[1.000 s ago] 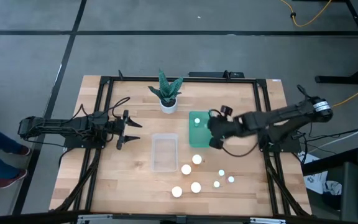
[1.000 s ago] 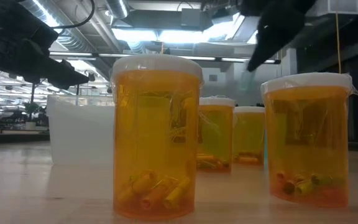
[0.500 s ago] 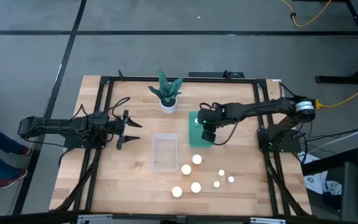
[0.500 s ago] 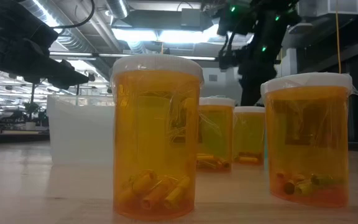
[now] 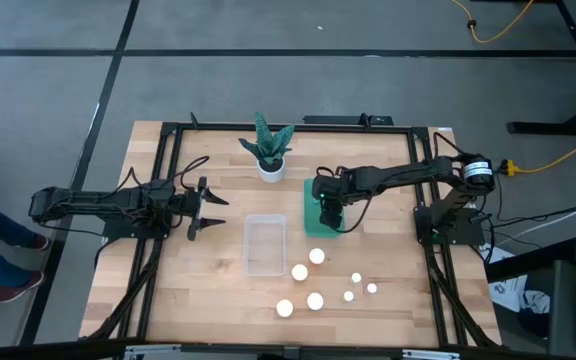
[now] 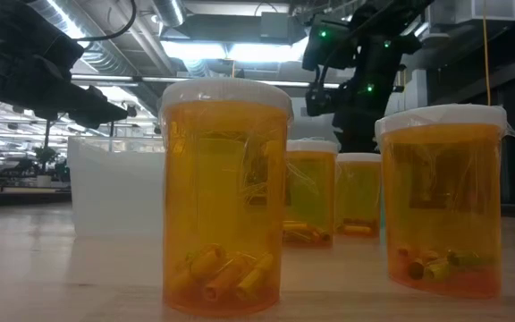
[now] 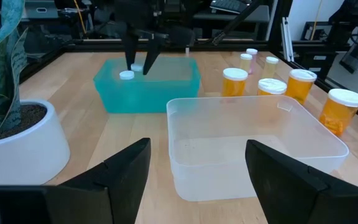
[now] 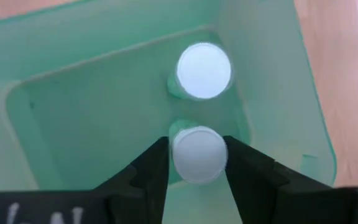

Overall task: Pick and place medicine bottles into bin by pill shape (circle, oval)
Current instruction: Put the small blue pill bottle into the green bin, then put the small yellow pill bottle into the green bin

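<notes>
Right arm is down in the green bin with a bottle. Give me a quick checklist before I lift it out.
1. Right gripper inside green bin: ok.
2. Bottle between its fingers upright: ok.
3. Fingers clear of that bottle: cannot tell, they still flank its cap closely.
4. Second bottle in the bin upright, apart from the fingers: ok.
5. Left gripper open, waiting left of the clear bin: ok.

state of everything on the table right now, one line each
right gripper: over the green bin, bottle between its fingers
green bin: two capped bottles inside
clear bin: empty
left gripper: open, holding nothing, left of the clear bin
bottles on table: seven, upright, capped
plant: upright in its pot
</notes>
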